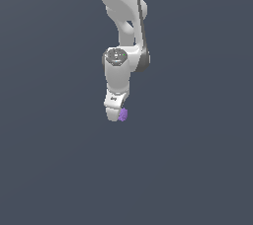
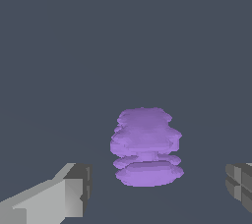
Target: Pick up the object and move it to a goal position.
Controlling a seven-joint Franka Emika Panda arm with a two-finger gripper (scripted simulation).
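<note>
- the object was a small purple lump with a bumpy, layered surface, roughly round, its ridges stacked like flattened discs.
- in the wrist view it sat between the two fingertips of the tool, with a clear gap of bare grey on each side; neither tip touched it.
- in the exterior view the object showed as a purple speck right at the tip of the tool, peeking out on the exterior view's right side of the white fingers, and far smaller than the tool itself.
- the tool stood with its fingers spread wide apart, wider than the lump, so nothing was clamped.
- one fingertip appeared as a pale grey block with a darker pad face turned toward the object; the other showed only as a dark, ridged pad at the frame edge.
- the tool pointed downward from the wrist of the white arm, which came down from the top of the exterior view with a dark round joint cap facing the camera.
- whether the lump rested on the flat grey-blue counter or hung just above it could not be told, as no shadow or edge showed.
</note>
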